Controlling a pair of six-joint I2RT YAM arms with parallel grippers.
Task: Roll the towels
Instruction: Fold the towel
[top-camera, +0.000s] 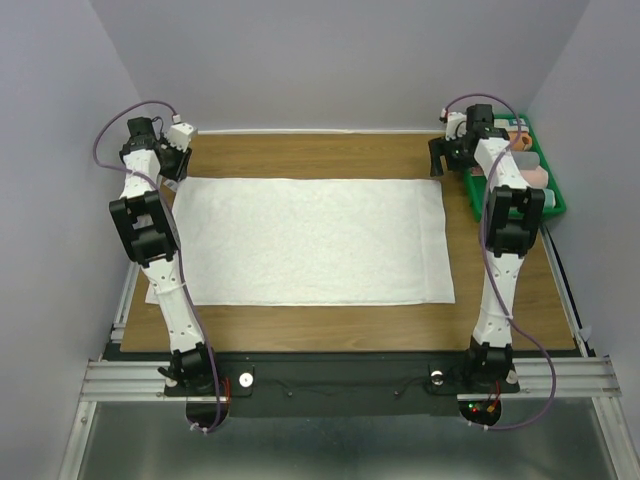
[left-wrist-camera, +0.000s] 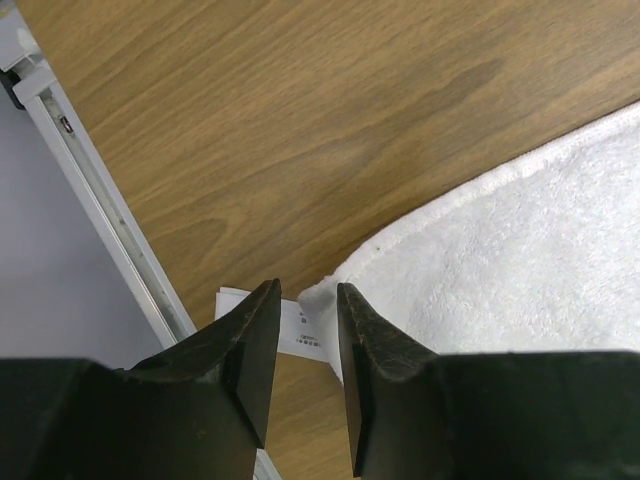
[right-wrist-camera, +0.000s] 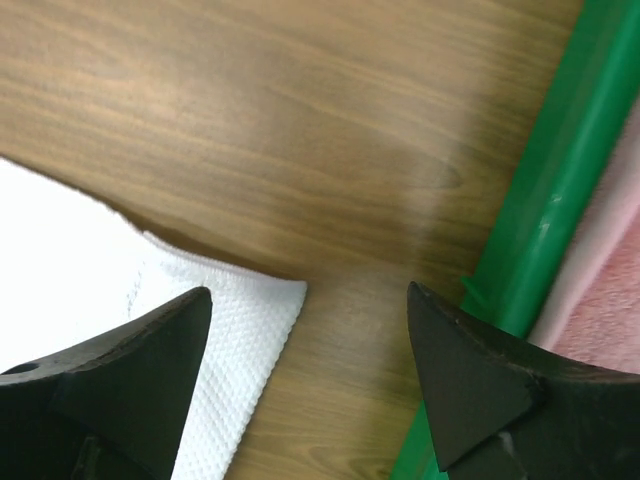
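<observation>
The white towel (top-camera: 315, 240) lies spread flat across the middle of the wooden table (top-camera: 330, 325), its long sides running left to right. We see no fold or roll in it. From the left wrist, its far left corner (left-wrist-camera: 520, 260) curves to a small tip that sits right at the ends of the fingers. A small white printed label (left-wrist-camera: 303, 335) pokes out from under that tip onto the bare wood. From the right wrist, the far right corner (right-wrist-camera: 60, 240) shows its woven hem lying flat on the wood.

The left gripper (left-wrist-camera: 308, 290) hangs over the far left corner. Its jaws are parted by a narrow gap with the towel's tip in line with that gap, and we see no pinch on the cloth. The right gripper (right-wrist-camera: 310, 290) hovers at the far right corner with its jaws spread wide. One finger stands above the hem and the other just beside the bin's rim, with bare wood between them.

That green plastic bin (top-camera: 556, 200) sits at the table's far right, near the towel's short edge but apart from it. A pink towel (right-wrist-camera: 610, 290) lies inside it against the wall. An aluminium rail (left-wrist-camera: 110, 220) borders the table's left edge.
</observation>
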